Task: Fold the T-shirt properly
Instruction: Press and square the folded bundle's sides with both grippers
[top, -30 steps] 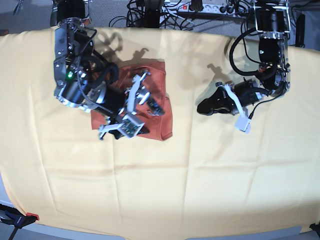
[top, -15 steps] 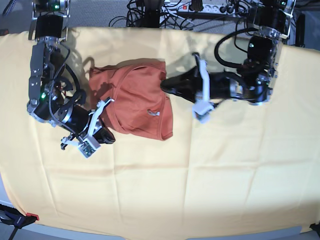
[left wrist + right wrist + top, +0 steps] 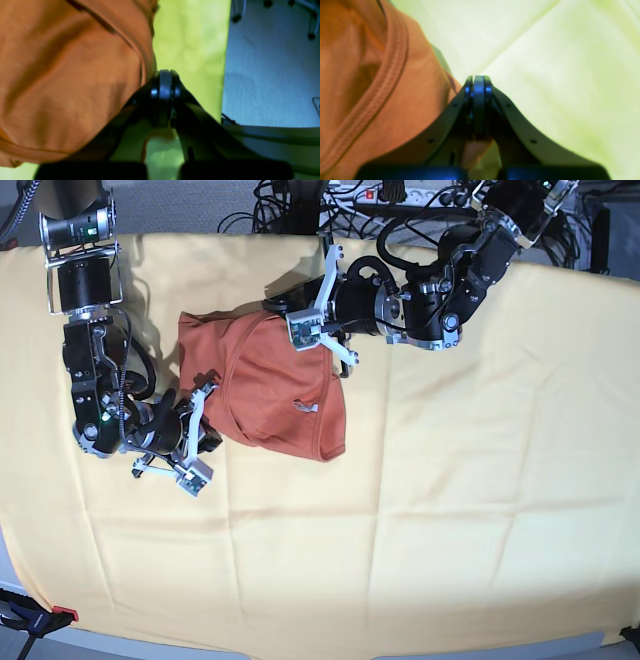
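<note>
The rust-orange T-shirt (image 3: 275, 385) lies bunched and partly folded on the pale-yellow cloth, with a small white tag (image 3: 306, 408) showing. My left gripper (image 3: 278, 308) is at the shirt's far edge. In the left wrist view its tips (image 3: 162, 83) are closed, with orange cloth (image 3: 62, 75) beside and between the fingers. My right gripper (image 3: 208, 438) is at the shirt's near-left corner. In the right wrist view its tips (image 3: 478, 86) are closed, with the shirt's stitched hem (image 3: 370, 87) at the left and cloth between the fingers.
The pale-yellow cloth (image 3: 450, 510) covers the whole table. Cables and a power strip (image 3: 400, 195) lie behind its far edge. A red clamp (image 3: 45, 617) sits at the near-left corner. Grey floor (image 3: 270, 75) shows past the table edge.
My left arm swung from the right side across to the shirt's far edge. My right arm drew off the shirt to its near-left corner, uncovering the shirt.
</note>
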